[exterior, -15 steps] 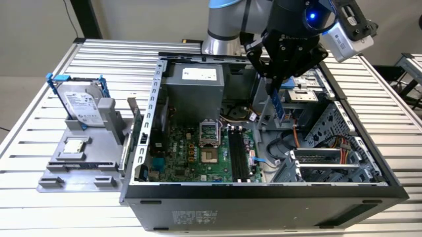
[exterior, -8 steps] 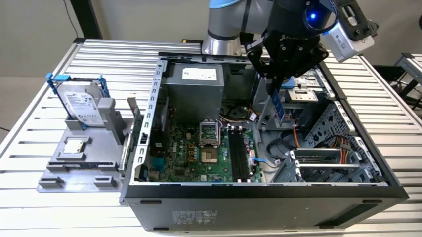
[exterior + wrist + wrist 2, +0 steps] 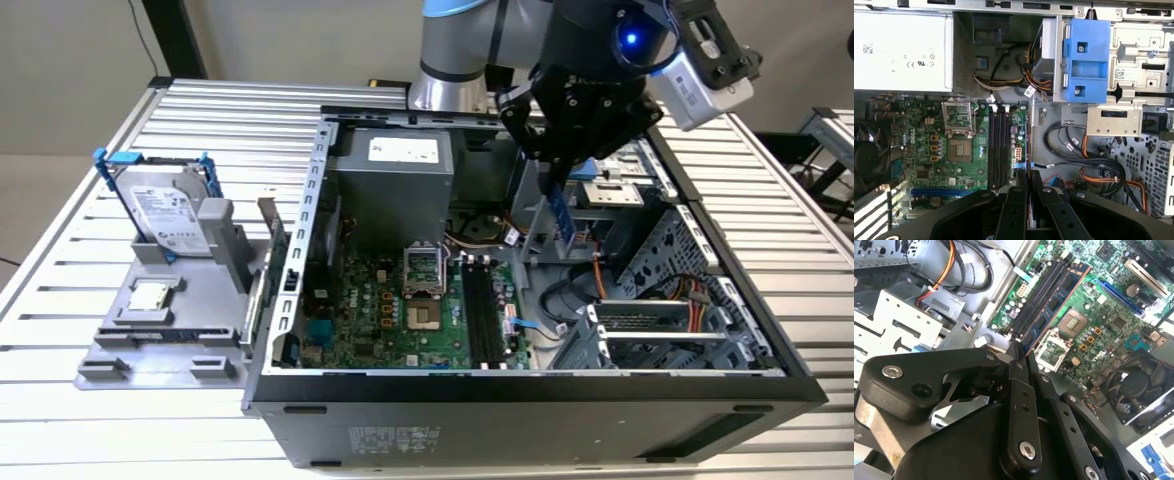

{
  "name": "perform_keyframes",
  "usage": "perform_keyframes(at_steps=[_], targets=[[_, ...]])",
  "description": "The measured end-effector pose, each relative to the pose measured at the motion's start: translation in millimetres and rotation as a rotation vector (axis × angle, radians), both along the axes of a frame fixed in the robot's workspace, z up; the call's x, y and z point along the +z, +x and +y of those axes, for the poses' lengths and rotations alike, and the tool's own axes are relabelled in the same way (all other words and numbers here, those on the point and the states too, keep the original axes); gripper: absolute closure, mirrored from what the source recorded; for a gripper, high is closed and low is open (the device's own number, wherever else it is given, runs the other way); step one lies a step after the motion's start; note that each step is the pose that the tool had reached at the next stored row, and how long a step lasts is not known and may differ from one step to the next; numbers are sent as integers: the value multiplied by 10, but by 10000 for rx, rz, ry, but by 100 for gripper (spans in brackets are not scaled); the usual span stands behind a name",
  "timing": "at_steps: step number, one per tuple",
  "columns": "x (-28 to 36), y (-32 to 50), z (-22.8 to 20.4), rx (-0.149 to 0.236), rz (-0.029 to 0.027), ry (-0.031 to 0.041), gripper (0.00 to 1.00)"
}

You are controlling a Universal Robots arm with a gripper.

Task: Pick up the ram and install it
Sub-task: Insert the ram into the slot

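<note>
Ram [image 3: 566, 215], a thin bluish circuit stick, hangs down from the closed pincer [image 3: 567, 165], which clamps its upper end above the open computer case [image 3: 534, 410] lying on the ribbed metal surface [image 3: 134, 440]. Its thin edge runs in line with the long black memory slots [image 3: 483, 310] on the green motherboard [image 3: 387, 310] below. This seems meant for matching it to a slot, though it is not yet seated.

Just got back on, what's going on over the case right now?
The gripper is shut on the ram, holding it on edge above the open computer case. The ram hangs near the memory slots on the motherboard, not seated in one. The hard drive stands in its fixture at the exterior view's left.
</note>
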State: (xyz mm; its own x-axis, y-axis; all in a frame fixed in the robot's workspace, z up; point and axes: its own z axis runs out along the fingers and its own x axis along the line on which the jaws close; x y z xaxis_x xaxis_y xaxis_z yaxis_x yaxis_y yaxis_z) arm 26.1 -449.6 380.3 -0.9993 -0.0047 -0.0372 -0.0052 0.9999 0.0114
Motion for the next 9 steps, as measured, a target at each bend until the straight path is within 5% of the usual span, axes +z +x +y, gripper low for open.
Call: perform_keyframes(at_steps=[9], targets=[[-163,-1,10,-274,0,-4,100]])
